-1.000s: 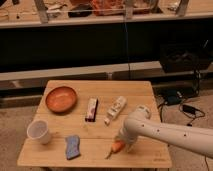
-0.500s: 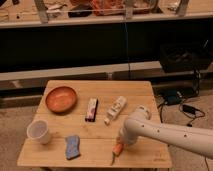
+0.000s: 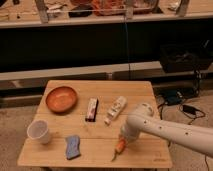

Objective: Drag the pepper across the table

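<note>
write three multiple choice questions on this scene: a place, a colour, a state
1. Where on the light wooden slatted table is the robot's pincer?
A back left corner
B near the front edge, at the small orange tapered pepper
C off the table
2. What colour is the flat rectangular sponge?
A blue
B green
C yellow
3. How is the white round cup standing?
A tipped over
B upright
C upside down
Answers: B, the arm ends at the pepper; A, it looks blue; B, its open mouth faces up.
</note>
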